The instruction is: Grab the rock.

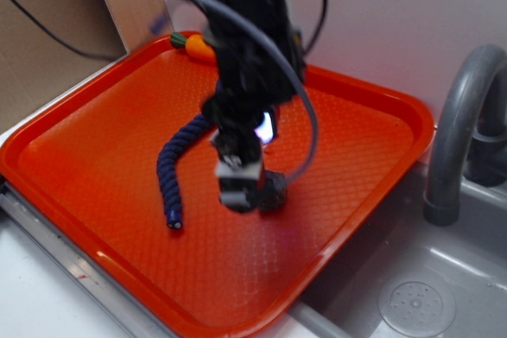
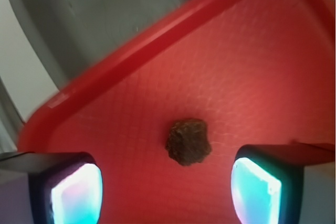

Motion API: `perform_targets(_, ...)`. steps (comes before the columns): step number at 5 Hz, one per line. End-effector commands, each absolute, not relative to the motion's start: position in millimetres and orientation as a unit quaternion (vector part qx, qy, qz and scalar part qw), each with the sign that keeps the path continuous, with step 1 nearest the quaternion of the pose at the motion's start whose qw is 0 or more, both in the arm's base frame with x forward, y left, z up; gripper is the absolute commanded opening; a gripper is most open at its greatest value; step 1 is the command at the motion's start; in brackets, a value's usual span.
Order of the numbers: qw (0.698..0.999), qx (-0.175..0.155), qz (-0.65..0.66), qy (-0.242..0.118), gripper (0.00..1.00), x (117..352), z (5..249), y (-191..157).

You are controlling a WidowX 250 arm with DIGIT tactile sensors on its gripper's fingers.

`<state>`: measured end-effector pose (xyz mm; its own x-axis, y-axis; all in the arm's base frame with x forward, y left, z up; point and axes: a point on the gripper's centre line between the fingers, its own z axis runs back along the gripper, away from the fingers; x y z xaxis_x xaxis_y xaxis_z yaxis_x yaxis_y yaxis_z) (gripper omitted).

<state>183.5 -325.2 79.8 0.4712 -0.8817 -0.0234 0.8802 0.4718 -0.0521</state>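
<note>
The rock [image 2: 189, 141] is a small rough brown lump lying on the red tray [image 2: 273, 66]. In the wrist view it sits just ahead of my gripper [image 2: 165, 192], roughly centred between the two glowing pads [image 2: 76, 195] and touching neither. The gripper is open, its jaws wide apart with only bare tray between them. In the exterior view the gripper [image 1: 252, 191] hangs low over the middle of the tray [image 1: 103, 132], pointing down, and the arm blocks a clear look at the rock.
A dark blue twisted rope [image 1: 176, 165] lies left of the gripper. A toy carrot [image 1: 198, 45] rests at the tray's far rim. A grey sink [image 1: 444, 290] and faucet [image 1: 459, 116] are to the right, and a cardboard box [image 1: 47, 29] at back left.
</note>
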Motion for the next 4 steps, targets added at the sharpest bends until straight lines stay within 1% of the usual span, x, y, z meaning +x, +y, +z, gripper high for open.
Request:
perform_targets(1, 0.875, -0.015, -0.483, 0.03, 1.0, 177, 77, -335)
perform_targets(2, 0.878, -0.003, -0.475, 0.053, 1.0, 177, 66, -339)
perform_targets(3, 0.881, -0.019, -0.467, 0.074, 1.0, 177, 53, -344)
perform_targets(4, 0.886, -0.014, -0.457, 0.078, 0.0, 177, 53, -348)
